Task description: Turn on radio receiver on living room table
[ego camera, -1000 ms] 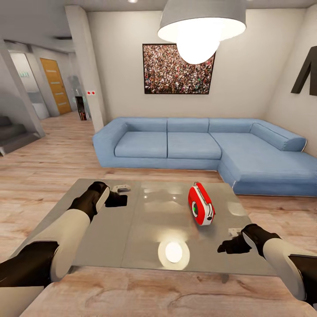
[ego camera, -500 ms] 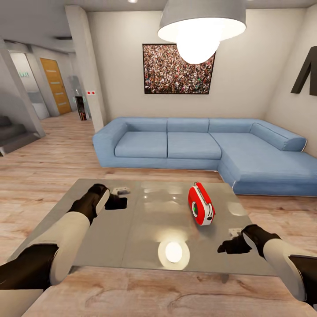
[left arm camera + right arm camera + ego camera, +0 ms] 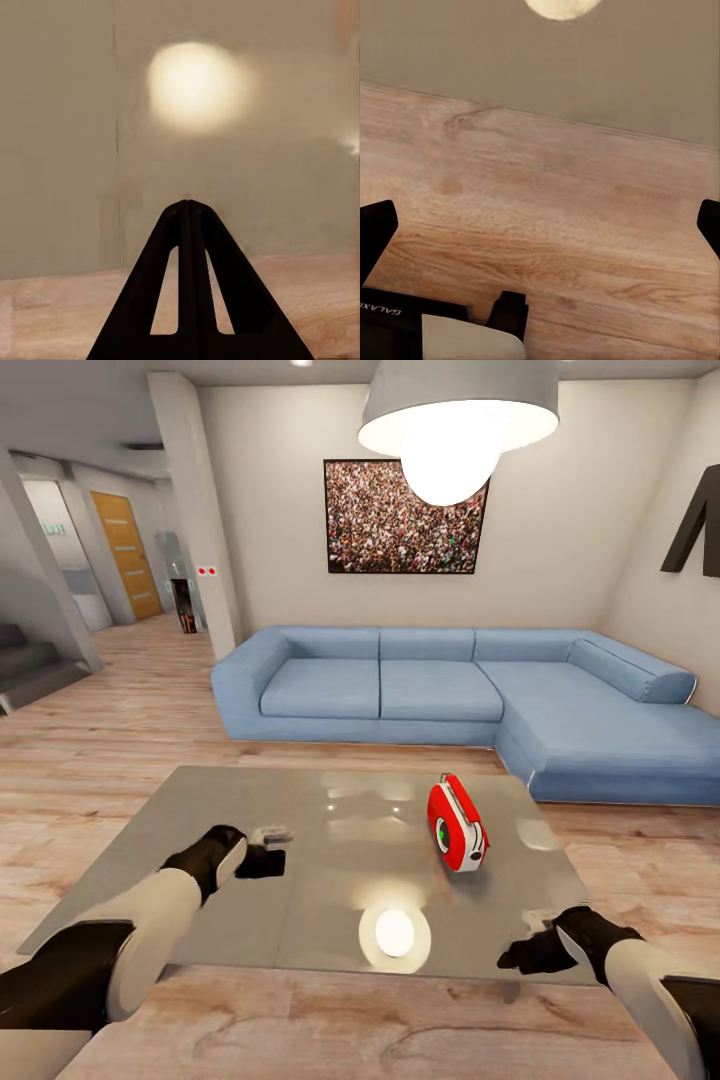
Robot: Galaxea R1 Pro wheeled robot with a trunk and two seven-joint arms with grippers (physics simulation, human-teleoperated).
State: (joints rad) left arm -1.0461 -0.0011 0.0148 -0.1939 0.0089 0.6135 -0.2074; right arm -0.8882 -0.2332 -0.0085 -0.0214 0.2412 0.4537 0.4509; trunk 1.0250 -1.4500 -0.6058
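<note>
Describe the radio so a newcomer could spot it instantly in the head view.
Find the blue L-shaped sofa; just in front of it sits a low table with a glossy grey top. The radio receiver stands on edge on the table's right panel. It is the one bright red object there, with white trim and a round green-centred dial.

Bright, even indoor render lit mainly by the white pendant lamp (image 3: 455,422).

The lamp glows overexposed, and the glossy table (image 3: 200,810) below it mirrors it as a round hot spot with fainter glints farther back. In the left wrist view the same reflection is a soft, blurred blotch above the black end effector (image 3: 188,206), which is a flat silhouette without detail. Shadows under the arms on the table are faint and soft. Walls near the lamp are evenly lit; wide-angle stretching shows at the head view's edges.
</note>
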